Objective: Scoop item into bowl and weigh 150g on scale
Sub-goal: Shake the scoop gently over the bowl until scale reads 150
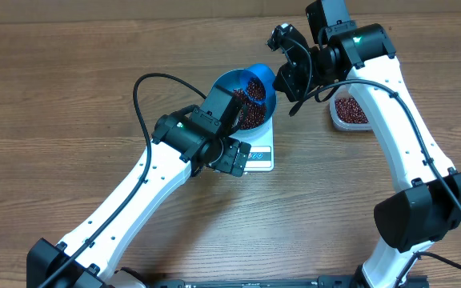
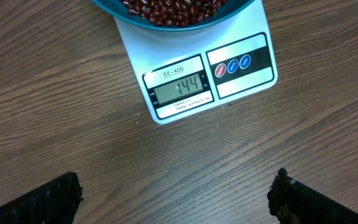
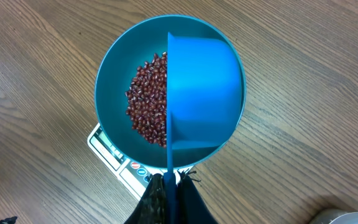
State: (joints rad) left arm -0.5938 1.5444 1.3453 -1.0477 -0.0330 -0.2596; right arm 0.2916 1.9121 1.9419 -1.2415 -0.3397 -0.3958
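Right pincer clamped on scoop above bowl; left pincer wide open, empty. Risk: a heavy pour of beans overshoots the scale.

- Scale: small flat white square, model mark SF-400. It lies near the middle of the table, display edge toward the near edge. The display reads 144, with one red and two blue round buttons beside it.
- Bowl: round, bright blue, smooth-walled, upright on the scale and overhanging its far part.
- Beans: small, glossy, dark red-brown, a loose heap in the bowl's bottom.
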